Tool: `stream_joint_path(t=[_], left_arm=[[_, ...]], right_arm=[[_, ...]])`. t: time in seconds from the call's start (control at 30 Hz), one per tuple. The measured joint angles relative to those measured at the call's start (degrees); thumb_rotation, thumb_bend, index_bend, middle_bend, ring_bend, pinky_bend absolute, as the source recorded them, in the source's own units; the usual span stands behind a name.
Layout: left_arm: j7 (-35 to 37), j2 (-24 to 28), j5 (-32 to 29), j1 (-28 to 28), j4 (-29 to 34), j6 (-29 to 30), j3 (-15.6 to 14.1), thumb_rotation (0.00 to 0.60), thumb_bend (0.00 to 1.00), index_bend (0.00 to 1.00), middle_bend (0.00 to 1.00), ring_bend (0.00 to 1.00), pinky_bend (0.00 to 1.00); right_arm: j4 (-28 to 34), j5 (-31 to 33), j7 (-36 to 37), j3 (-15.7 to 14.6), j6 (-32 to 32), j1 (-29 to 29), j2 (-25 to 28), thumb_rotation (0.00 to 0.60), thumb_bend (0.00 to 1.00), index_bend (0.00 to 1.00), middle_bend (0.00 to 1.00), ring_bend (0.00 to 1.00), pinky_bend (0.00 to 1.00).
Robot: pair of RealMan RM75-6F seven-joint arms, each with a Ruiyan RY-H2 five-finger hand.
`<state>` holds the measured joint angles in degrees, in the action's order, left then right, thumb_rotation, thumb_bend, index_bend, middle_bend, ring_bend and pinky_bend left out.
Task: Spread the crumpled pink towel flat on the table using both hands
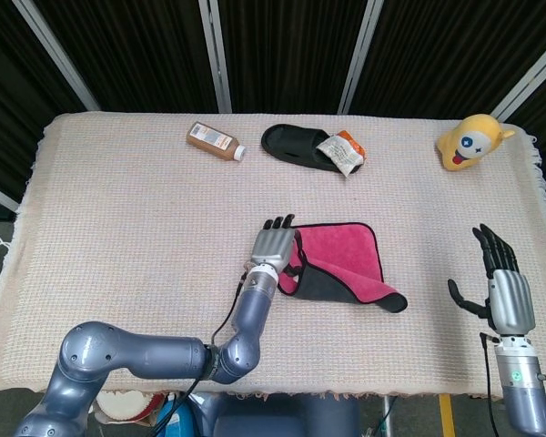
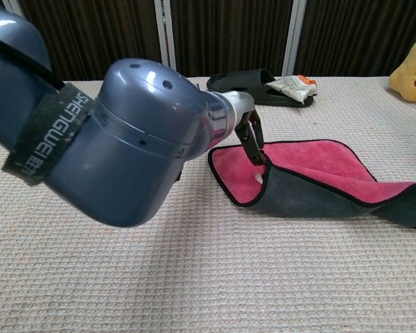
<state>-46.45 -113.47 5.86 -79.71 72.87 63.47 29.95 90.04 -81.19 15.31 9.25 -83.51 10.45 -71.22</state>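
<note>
1. Reaching over the pink towel's [image 1: 332,259] left edge, the left hand [image 1: 273,248] lies with fingers extended and a little apart; the chest view shows dark fingertips [image 2: 253,142] at the raised fold, but whether they pinch cloth cannot be told.
2. Right hand [image 1: 505,282] is held level near the tabletop's [image 1: 118,209] right edge, fingers spread, holding nothing — well apart from the towel.
3. Towel sits about mid-table, slightly toward the front edge; its near portion is folded over, grey underside up, with a corner trailing toward the front right.
4. Judgement on the step: secure the left edge, then bring the right hand to the folded-over flap and draw it toward the front edge — pulling low and evenly should avoid dragging the whole cloth.
5. Obscured: the left forearm fills much of the chest view, hiding the hand's palm; the right hand is absent there.
</note>
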Motion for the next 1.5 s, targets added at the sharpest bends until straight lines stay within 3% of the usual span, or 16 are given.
stream_joint_path(t=[0.5,0.73,0.97,1.5], left_arm=[[-3.5,-2.4,-0.9,-0.4,-4.9,-1.2,1.0,0.6,0.32,0.33,0.0,0.0,0.0],[-3.5,-3.5,-0.2,-0.4,-6.0,-2.2,1.5,0.6,0.32,0.44,0.0,0.0,0.0],[0.6,-5.6,4.2,-0.5,-7.7,-3.0,2.8,0.6,0.32,0.46,0.0,0.0,0.0],[2.4,-4.7,5.4,1.5,-2.2,-3.4,4.2,0.6,0.32,0.47,0.0,0.0,0.0]], right_arm=[[-1.1,1.0,2.1,0.7,1.3,0.1,0.2,0.6,0.35,0.0,0.03,0.0,0.06],[-1.3,0.8,2.4,0.8,1.4,0.2,-0.1,0.6,0.35,0.0,0.03,0.0,0.06],[-1.6,0.4,3.1,0.8,1.3,0.1,-0.3,0.6,0.35,0.0,0.03,0.0,0.06],[-1.2,0.1,2.7,0.8,1.2,0.0,-0.3,0.6,0.35,0.0,0.03,0.0,0.06]])
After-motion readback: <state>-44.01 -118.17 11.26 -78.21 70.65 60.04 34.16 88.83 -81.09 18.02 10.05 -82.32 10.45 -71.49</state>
